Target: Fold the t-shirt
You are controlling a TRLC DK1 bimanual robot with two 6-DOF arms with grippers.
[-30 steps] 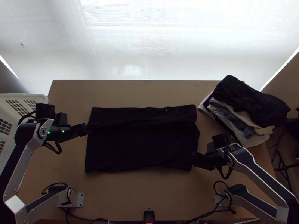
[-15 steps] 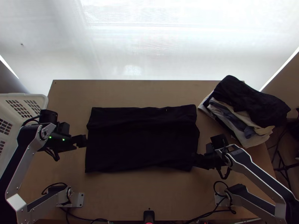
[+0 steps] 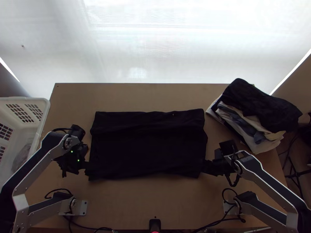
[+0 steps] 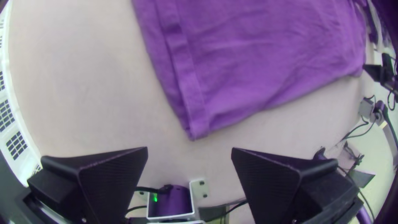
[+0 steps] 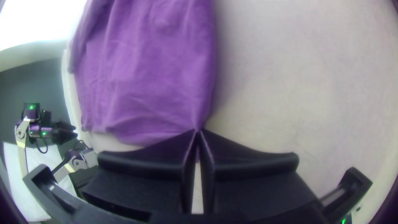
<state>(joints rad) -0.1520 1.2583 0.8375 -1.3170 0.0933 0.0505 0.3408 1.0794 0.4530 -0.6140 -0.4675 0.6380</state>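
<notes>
Your left arm (image 3: 35, 169), right arm (image 3: 268, 180): silver-grey links, black joints, small screws. Black cables (image 3: 58, 189) loop beside joints. 2 green lights (image 3: 78, 160) mark your left wrist. Silver base plate (image 3: 81, 206) near worktop (image 3: 136, 202) near edge: 2 dark dots. Your left gripper (image 3: 87, 167): wide black fingers (image 4: 112, 182), finely ribbed.

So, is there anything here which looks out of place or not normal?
The loose heap of dark, grey and cream cloths looks untidy: it sticks out past the right edge of the light wooden table. Nothing looks spilled or damaged.
</notes>
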